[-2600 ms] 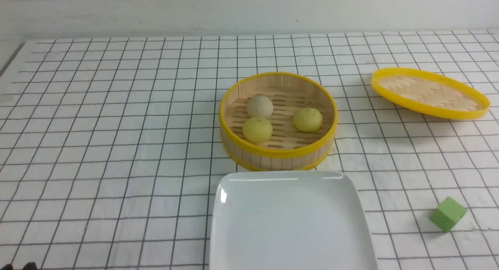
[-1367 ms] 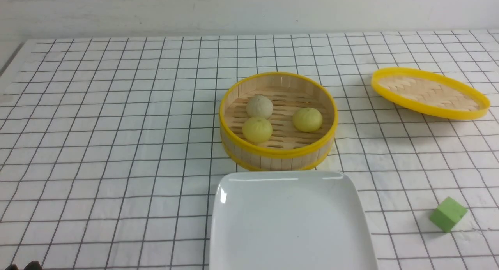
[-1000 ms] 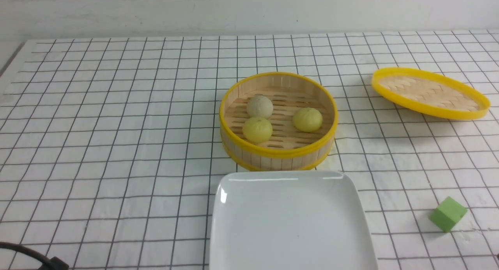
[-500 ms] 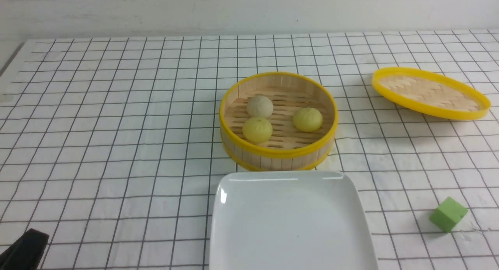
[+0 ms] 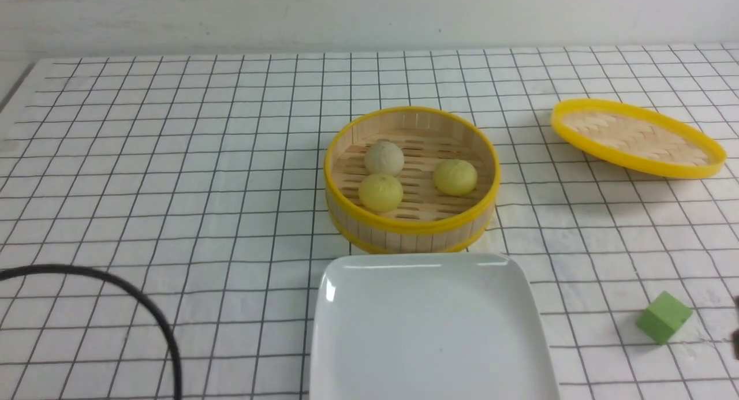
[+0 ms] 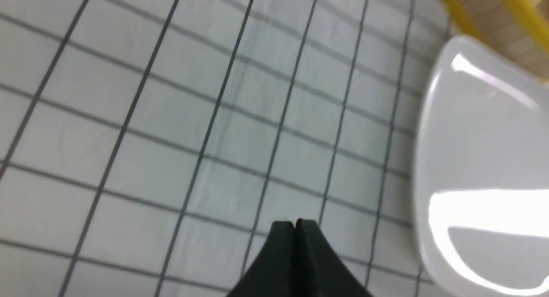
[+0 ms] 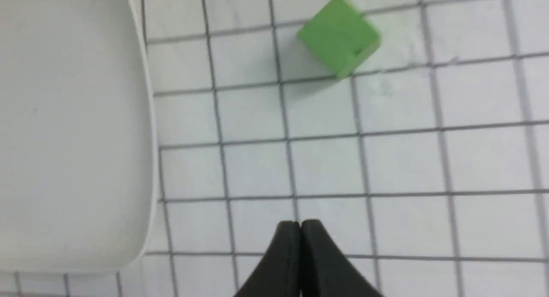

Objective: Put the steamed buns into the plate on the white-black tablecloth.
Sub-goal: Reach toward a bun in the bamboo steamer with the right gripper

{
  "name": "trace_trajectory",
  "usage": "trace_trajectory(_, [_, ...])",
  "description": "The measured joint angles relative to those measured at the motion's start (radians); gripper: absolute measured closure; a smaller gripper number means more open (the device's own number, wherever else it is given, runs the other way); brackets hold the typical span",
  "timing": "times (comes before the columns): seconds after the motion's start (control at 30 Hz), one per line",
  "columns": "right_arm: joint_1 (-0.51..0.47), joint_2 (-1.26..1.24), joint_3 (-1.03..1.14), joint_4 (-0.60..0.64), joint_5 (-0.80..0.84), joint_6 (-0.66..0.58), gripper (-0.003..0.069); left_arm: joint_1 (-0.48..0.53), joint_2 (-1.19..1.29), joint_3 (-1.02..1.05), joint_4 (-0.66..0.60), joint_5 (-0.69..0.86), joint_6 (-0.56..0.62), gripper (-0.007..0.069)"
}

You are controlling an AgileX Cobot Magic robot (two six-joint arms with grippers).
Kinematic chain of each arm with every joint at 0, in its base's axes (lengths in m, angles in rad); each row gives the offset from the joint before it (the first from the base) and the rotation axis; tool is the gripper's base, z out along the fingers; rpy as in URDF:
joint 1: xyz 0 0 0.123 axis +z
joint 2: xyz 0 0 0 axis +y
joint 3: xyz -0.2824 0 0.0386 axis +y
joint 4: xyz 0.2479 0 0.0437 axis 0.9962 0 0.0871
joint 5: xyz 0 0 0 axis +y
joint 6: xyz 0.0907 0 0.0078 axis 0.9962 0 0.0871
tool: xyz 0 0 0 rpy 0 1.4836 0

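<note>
Three steamed buns sit in the round yellow-rimmed bamboo steamer (image 5: 411, 227): a beige-grey bun (image 5: 384, 157), a pale yellow-green bun (image 5: 381, 192) and a second pale yellow-green bun (image 5: 455, 177). The white square plate (image 5: 430, 331) lies empty just in front of the steamer on the white-black tablecloth (image 5: 173, 186); it also shows in the left wrist view (image 6: 484, 160) and the right wrist view (image 7: 73, 130). My left gripper (image 6: 295, 223) is shut and empty over bare cloth left of the plate. My right gripper (image 7: 300, 223) is shut and empty over cloth right of the plate.
A green cube (image 5: 663, 317) lies on the cloth right of the plate, also in the right wrist view (image 7: 339, 35). The steamer's flat woven lid (image 5: 636, 137) rests tilted at the far right. A black cable (image 5: 147, 305) arcs over the near left. A dark sliver (image 5: 735, 325) shows at the right edge.
A black cable has swung up into the near left of the front view, where only a small dark part showed before. A dark sliver appeared at the right edge. Buns, steamer and plate have not moved.
</note>
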Motion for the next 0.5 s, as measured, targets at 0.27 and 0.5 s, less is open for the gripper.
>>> trace_trajectory(0.27, [0.147,0.355,-0.284,0.253,-0.042,-0.268,0.0509,0.000,0.219,-0.040,-0.004,0.003,0.094,0.0620])
trace_trajectory(0.5, [0.275,0.653,-0.607,0.148,-0.186,-0.261,0.0341,0.000,0.236,-0.044,-0.006,-0.035,0.099,0.0554])
